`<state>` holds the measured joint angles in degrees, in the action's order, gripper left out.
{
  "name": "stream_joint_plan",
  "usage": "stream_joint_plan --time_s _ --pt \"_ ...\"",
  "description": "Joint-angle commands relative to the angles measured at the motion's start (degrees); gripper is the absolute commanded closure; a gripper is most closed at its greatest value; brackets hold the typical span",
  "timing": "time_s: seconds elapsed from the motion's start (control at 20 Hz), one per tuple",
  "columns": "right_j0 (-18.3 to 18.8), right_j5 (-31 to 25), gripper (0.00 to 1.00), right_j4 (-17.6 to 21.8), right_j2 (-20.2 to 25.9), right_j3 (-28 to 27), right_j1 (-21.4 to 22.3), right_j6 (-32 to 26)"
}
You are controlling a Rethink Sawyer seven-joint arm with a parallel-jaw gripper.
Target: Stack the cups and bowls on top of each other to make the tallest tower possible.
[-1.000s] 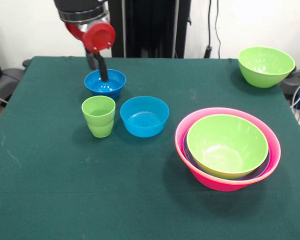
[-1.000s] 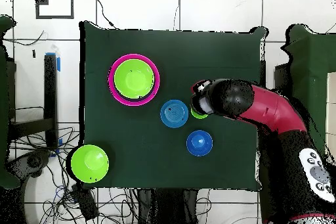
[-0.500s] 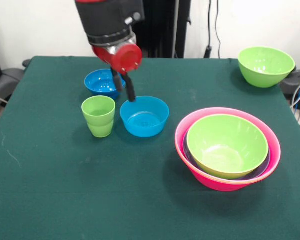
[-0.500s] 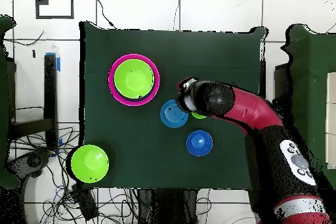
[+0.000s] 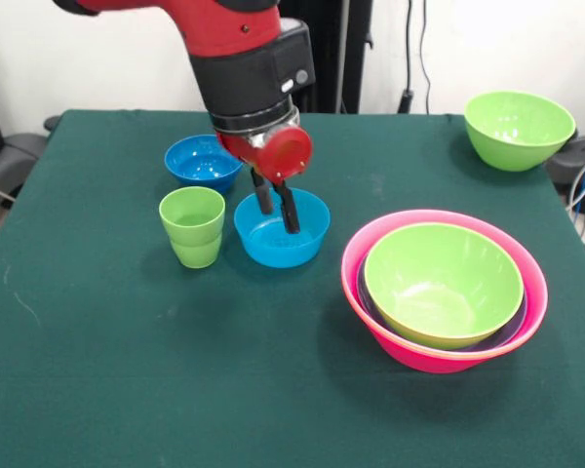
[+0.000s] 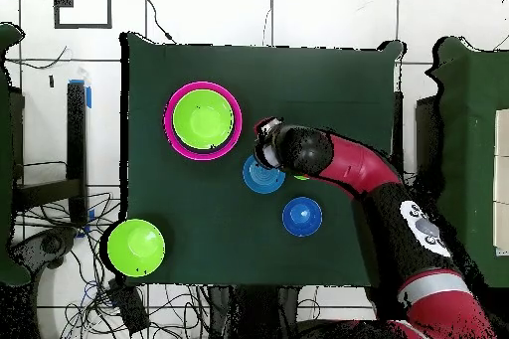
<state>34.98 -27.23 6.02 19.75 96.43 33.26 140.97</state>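
Observation:
My gripper (image 5: 277, 207) hangs open with its two black fingertips in the air above the nearer small blue bowl (image 5: 273, 242), holding nothing. Left of that bowl stands the light-green cup (image 5: 193, 226), upright. A second small blue bowl (image 5: 201, 161) sits behind the cup. At the right is the tower (image 5: 444, 283): a big pink bowl (image 5: 409, 353) outermost, a purple rim showing inside it, and a green bowl on top. In the overhead view my arm (image 6: 338, 161) covers the cup and part of one blue bowl (image 6: 258, 176); the other blue bowl (image 6: 301, 216) shows whole.
A lone green bowl (image 5: 519, 129) sits at the far right corner of the green tablecloth (image 5: 127, 370), near its edge. In the overhead view that bowl (image 6: 135, 246) lies at the lower left and the tower (image 6: 204, 120) at the upper left.
My gripper has travelled down from higher in the air, rightward and nearer in the front view, and is now still above the height of the nearer blue bowl. No bowl or cup has moved.

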Motion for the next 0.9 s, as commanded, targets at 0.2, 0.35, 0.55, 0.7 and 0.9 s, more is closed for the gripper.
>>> stream_joint_plan --time_s 0.2,0.35,0.55,0.7,0.9 --pt "0.3 2.1 0.00 2.1 2.8 0.3 -4.6 -2.7" --pt "1.1 2.1 0.00 3.2 2.6 -0.4 -5.4 -4.1" --pt "2.2 1.8 0.00 4.2 2.3 -0.6 -6.0 -5.4" --pt "2.4 3.0 0.00 4.8 2.3 -1.2 -7.3 -5.6" --pt "2.8 4.2 0.00 5.6 2.7 -2.4 -9.2 -6.0"
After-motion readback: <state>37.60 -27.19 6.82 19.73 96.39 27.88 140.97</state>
